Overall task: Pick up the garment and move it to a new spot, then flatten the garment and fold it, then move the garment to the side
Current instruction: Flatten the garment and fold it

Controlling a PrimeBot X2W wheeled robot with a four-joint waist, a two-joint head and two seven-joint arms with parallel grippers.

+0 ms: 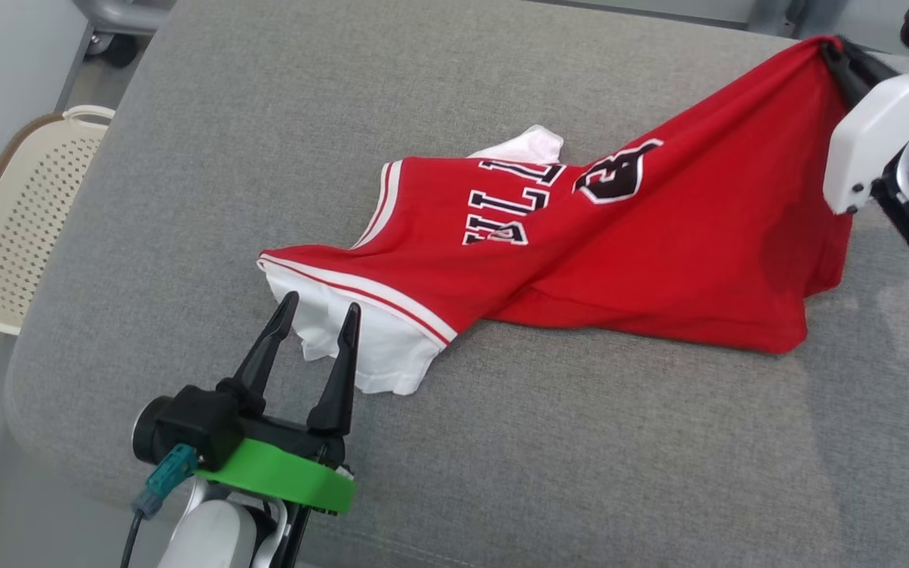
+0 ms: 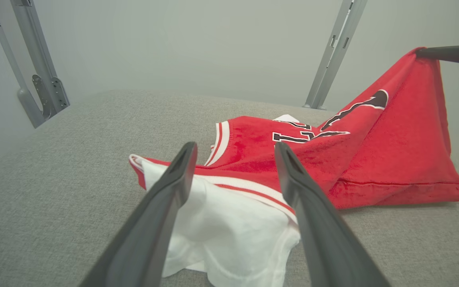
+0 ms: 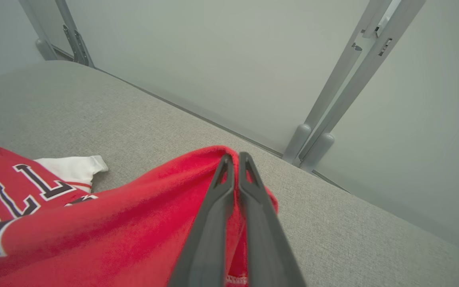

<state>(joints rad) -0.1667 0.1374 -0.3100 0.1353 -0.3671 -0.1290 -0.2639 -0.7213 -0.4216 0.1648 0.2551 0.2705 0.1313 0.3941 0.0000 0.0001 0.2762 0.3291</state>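
Observation:
The garment (image 1: 581, 252) is a red jersey with black-and-white lettering and white sleeves, lying on the grey cushion (image 1: 502, 442). My right gripper (image 1: 832, 49) is shut on its red hem corner at the upper right and holds that corner up, so the cloth rises in a tent. The right wrist view shows the closed fingers (image 3: 233, 159) pinching the red fabric (image 3: 134, 223). My left gripper (image 1: 320, 308) stands open at the lower left, its tips just over the white sleeve (image 1: 375, 347). In the left wrist view the open fingers (image 2: 177, 175) frame that sleeve (image 2: 229, 231).
A cream perforated basket (image 1: 20, 221) stands on the floor left of the cushion. Grey metal posts (image 2: 329, 59) rise behind the cushion's far edge. A chair base (image 1: 119, 24) is at the top left.

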